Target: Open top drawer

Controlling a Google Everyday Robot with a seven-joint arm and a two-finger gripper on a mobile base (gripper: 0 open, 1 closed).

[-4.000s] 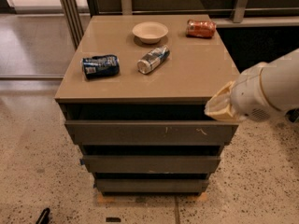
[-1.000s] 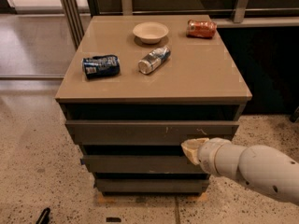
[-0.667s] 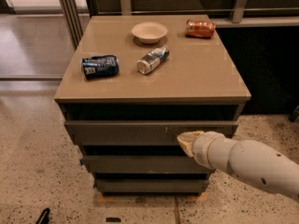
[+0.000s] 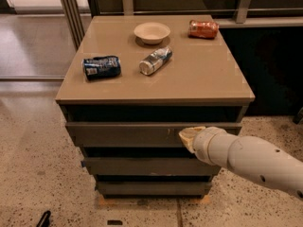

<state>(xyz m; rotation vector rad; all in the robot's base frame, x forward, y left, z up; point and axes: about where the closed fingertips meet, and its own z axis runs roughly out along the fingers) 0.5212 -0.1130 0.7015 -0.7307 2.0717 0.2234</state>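
Observation:
The top drawer (image 4: 123,134) is the uppermost and widest of three flat grey-brown fronts under the tan cabinet top (image 4: 208,79). It looks closed, with small pale scratches (image 4: 169,132) right of centre. My gripper (image 4: 188,137) is at the drawer front, right of centre, at the end of the pale arm (image 4: 251,160) that comes in from the lower right. Its tip touches or nearly touches the front, just under the drawer's top edge.
On the cabinet top lie a white bowl (image 4: 151,32), a silver can on its side (image 4: 155,60), a blue crumpled can (image 4: 102,66) and a red-orange can (image 4: 202,29). Two narrower drawer fronts (image 4: 142,166) sit below. Speckled floor surrounds the cabinet; a railing runs behind.
My arm dropped from the cabinet's right top corner to the drawer fronts, then moved up and left until the gripper reached the top drawer front. The drawer has not visibly moved.

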